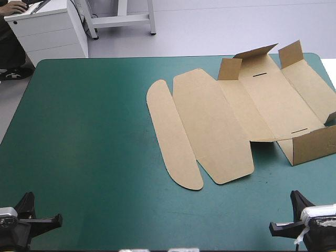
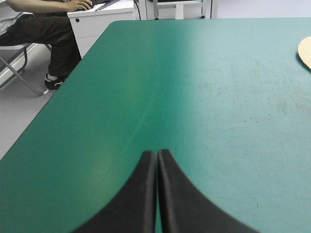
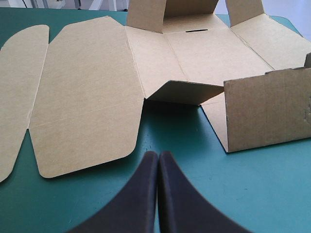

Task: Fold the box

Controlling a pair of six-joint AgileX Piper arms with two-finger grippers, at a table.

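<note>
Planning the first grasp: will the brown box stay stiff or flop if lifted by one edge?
Probably stiff within each panel: flaps of the box stand unaided. It likely hinges at its visible creases, so the rest may sag.

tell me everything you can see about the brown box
The box is a cut sheet of brown board, unfolded on the teal-green cover, toward the table's far right corner. Its rounded strip and wide lid panel lie flat on the left. The base shows two thin slots. Small flaps at the far edge and one wall at the near edge stand raised. Both arms' jaws are shut, apart from it.
</note>
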